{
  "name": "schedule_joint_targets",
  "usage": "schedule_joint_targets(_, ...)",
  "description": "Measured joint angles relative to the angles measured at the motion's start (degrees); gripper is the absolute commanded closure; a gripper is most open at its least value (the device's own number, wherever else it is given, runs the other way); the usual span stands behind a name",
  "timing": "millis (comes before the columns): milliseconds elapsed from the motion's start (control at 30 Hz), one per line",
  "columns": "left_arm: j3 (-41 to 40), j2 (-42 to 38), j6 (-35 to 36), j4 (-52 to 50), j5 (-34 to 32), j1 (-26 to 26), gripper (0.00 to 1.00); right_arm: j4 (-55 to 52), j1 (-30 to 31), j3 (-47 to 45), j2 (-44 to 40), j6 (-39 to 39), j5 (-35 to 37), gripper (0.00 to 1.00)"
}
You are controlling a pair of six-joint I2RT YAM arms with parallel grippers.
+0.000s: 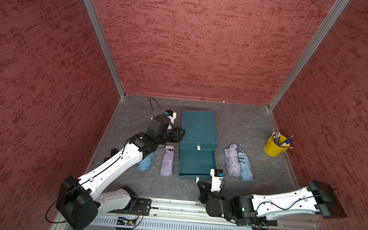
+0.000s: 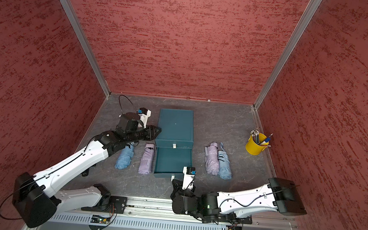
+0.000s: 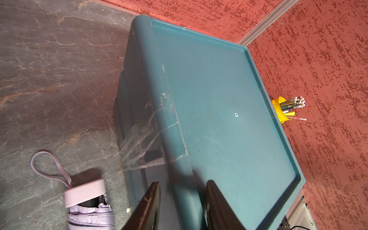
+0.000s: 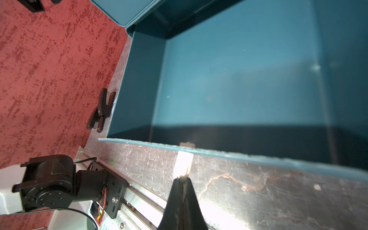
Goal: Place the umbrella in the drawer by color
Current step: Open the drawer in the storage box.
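Legible text, labels, brands, numbers, signs: none found in any view. The teal drawer cabinet (image 1: 199,126) carries no lettering on its top or front (only a small pale speck and scuffed clear tape in the left wrist view). The yellow pencil cup (image 1: 273,147) is unmarked. Umbrella fabric shows no readable print.

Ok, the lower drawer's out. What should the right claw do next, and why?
Probably open the right claw and release the white handle: the lower drawer stands pulled out and empty, while the purple umbrella on its right lies on the table, on that arm's side.
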Motion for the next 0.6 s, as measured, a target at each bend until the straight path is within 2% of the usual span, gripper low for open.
schedule_joint_targets(100,0.00,0.00,0.02,-0.02,-0.17,0.02,0.55,-1.11,0.50,0.11,0.94,0.68,0.46,1.00)
schedule_joint_targets(133,0.00,0.02,0.07,-0.04,-0.24,0.02,0.53,-1.60,0.50,0.22,1.29,0.83,0.48,0.92)
schedule_joint_targets(200,0.00,0.04,0.02,-0.24,-0.42,0.02,0.51,-3.78,0.52,1.55,2.23,1.42,0.50,0.60)
schedule_joint_targets(233,0.00,0.07,0.00,-0.28,-0.46,0.07,0.50,-5.03,0.66,2.51,2.58,1.38,0.52,0.52)
schedule_joint_targets(500,0.52,0.02,0.04,-1.51,-0.48,0.07,0.48,-27.50,3.45,19.91,5.79,2.67,3.15,0.49)
schedule_joint_targets(600,0.96,-0.17,0.02,-2.89,-0.26,0.07,0.47,-39.89,4.04,27.98,7.13,4.72,4.57,0.42)
